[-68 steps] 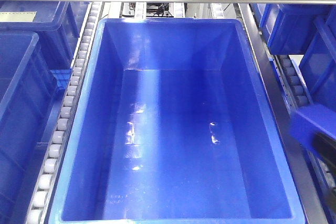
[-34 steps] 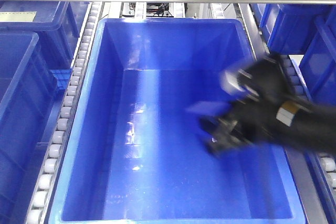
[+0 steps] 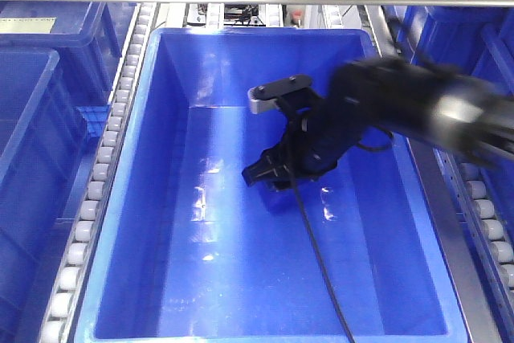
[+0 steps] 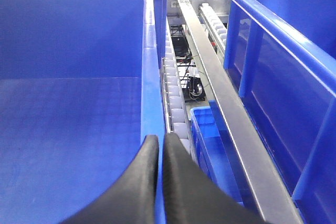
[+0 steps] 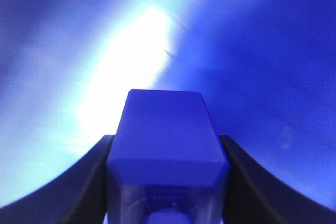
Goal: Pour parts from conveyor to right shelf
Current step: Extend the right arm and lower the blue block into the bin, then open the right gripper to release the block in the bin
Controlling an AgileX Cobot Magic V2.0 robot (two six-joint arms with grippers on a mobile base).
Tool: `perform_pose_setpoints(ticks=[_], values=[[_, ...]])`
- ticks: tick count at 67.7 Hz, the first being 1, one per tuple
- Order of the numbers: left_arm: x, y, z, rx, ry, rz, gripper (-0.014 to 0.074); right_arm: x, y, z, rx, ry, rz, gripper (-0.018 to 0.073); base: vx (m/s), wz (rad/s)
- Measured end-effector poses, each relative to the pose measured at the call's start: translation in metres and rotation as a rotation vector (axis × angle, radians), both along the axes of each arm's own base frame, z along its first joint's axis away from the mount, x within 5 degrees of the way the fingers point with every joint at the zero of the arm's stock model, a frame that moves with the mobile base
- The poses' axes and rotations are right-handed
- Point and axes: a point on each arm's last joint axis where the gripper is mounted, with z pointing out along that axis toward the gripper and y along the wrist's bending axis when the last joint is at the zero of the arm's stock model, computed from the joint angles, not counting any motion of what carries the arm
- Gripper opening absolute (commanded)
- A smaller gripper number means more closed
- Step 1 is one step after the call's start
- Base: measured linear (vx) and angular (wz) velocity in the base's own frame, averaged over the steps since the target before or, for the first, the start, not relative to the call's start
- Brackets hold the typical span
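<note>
Front-facing exterior view had my right gripper [image 3: 269, 176] reaching in from the right and hanging low inside the large blue bin [image 3: 120, 198] that sat on the right shelf [image 3: 104, 158], between two lanes of pale rollers [image 3: 90, 190]. The arm was motion-blurred there, so I could not read the jaws from that view. Right wrist view settled it: a blue part [image 5: 167, 135] sat clamped between the two dark fingers [image 5: 86, 174], one pressing each side, and it filled the lower middle of the picture. Behind it I saw only glossy blue plastic with a strong glare patch, which I took for the bin's inner surface. I could not tell whether the part was touching the floor or clear of it.

Left wrist view showed the left gripper [image 4: 159, 153] with its fingertips pressed together and nothing between them, parked over the rim of a neighbouring bin [image 4: 149, 77] beside a roller lane. The conveyor was in no view.

My reading was that the step in hand was the drop-off: part carried over, positioned in the bin, not yet let go. The next move called for spreading the right fingers so the part fell free, then lifting straight up past the bin wall, minding the trailing cable [image 3: 321, 271] that hung from the arm over the bin.
</note>
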Motion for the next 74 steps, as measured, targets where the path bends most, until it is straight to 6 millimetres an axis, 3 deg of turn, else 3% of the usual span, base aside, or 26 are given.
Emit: perform_pose_setpoints(ticks=[13, 22, 30, 48, 69, 74], values=[[0.0, 0.0, 0.0, 0.0, 0.0, 0.0, -0.0006, 0.026, 0.009, -0.01, -0.098, 0.078, -0.026, 0.0295, 0.0, 0.0], [0.0, 0.0, 0.0, 0.0, 0.0, 0.0, -0.0006, 0.033, 0.014, -0.012, -0.099, 0.1, -0.039, 0.0449, 0.0, 0.0], [0.0, 0.0, 0.0, 0.0, 0.0, 0.0, -0.0006, 0.036, 0.015, -0.013, -0.093, 0.092, -0.044, 0.0533, 0.0, 0.0], [0.0, 0.0, 0.0, 0.0, 0.0, 0.0, -0.0006, 0.037, 0.016, -0.008, -0.074, 0.062, -0.047, 0.0547, 0.0, 0.0], [0.0, 0.0, 0.0, 0.0, 0.0, 0.0, -0.0006, 0.024, 0.009, 0.042, -0.006, -0.039, -0.054, 0.0547, 0.0, 0.0], [0.0, 0.0, 0.0, 0.0, 0.0, 0.0, -0.0006, 0.02, 0.007, 0.047, 0.007, -0.061, -0.054, 0.0547, 0.0, 0.0]])
